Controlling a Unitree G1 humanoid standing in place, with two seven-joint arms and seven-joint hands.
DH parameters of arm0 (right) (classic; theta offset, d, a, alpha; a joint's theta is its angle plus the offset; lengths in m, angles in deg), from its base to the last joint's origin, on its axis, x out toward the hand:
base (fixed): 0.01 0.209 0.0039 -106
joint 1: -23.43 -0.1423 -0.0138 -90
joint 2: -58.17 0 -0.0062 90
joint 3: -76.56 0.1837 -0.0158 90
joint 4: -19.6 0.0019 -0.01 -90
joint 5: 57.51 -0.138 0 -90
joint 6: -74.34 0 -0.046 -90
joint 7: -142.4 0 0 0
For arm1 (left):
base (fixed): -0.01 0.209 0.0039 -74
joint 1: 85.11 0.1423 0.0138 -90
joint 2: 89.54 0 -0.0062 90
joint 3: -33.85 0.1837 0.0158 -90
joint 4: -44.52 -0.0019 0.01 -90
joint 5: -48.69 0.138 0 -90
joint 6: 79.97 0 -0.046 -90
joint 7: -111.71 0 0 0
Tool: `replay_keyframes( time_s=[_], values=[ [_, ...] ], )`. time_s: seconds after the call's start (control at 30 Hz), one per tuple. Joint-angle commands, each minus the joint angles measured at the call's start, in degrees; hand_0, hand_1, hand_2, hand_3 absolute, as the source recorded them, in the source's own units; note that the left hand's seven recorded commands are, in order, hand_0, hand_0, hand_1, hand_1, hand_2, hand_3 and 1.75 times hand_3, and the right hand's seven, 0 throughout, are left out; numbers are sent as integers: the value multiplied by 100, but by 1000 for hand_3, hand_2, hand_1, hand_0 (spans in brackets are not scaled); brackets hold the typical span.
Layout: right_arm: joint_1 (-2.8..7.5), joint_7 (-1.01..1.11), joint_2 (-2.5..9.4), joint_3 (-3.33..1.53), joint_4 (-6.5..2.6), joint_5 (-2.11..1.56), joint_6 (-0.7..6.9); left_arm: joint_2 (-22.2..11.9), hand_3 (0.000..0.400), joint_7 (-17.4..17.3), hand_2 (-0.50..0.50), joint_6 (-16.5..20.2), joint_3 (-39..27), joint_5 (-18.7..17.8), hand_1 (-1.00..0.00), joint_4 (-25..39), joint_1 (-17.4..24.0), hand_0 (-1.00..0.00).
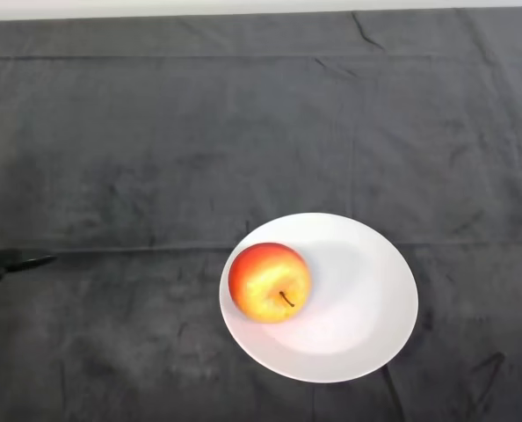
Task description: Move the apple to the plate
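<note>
Your apple (270,283) already sits stem-up on the left side of the plate (366,299), well right of the hand (10,262), whose grip you cannot tell.

The cloth (155,132) that covers the bench is dark grey and matt, with a soft, slightly fuzzy nap like velvet or fleece, and it shows shallow creases and fold lines in several places. The plate (366,299) is white and smooth, with a mild sheen like glazed ceramic or hard plastic; which of the two, I cannot tell. The apple (270,283) has a smooth, waxy skin, red going into yellow, with a soft shine on its top and a thin dark stem.
</note>
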Motion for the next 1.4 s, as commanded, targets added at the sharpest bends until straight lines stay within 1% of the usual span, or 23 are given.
replay_keyframes(
  time_s=[0.03, 0.23, 0.43, 0.77, 0.93, 1.23, 1.4],
  values=[
    [-28, -18, -96, 81, 90, -124, -25, -387, 0, 109, 0, -144, -206, -6, 0, -291, 198, 0],
    [-31, -15, -100, 81, 81, -123, -23, -513, 0, 169, 0, -231, -532, -49, 0, -611, 229, 0],
    [-35, -11, -104, 82, 72, -123, -23, -642, 0, 140, 0, -376, -860, -167, 0, -913, 321, 0],
    [-42, -3, -113, 82, 54, -120, -21, -970, 0, -70, 0, -543, -1466, -494, 0, -1450, 525, 0],
    [-45, 1, -117, 82, 45, -119, -20, -1033, 0, -25, 0, -558, -1661, -541, 0, -1665, 522, 0],
    [-52, 9, -123, 82, 29, -116, -20, -1192, 0, -176, 0, -592, -2123, -837, 0, -1932, 667, 0],
    [-55, 13, -127, 82, 21, -115, -20, -1190, 0, -106, 0, -570, -2257, -866, 0, -2039, 618, 0]
  ],
)
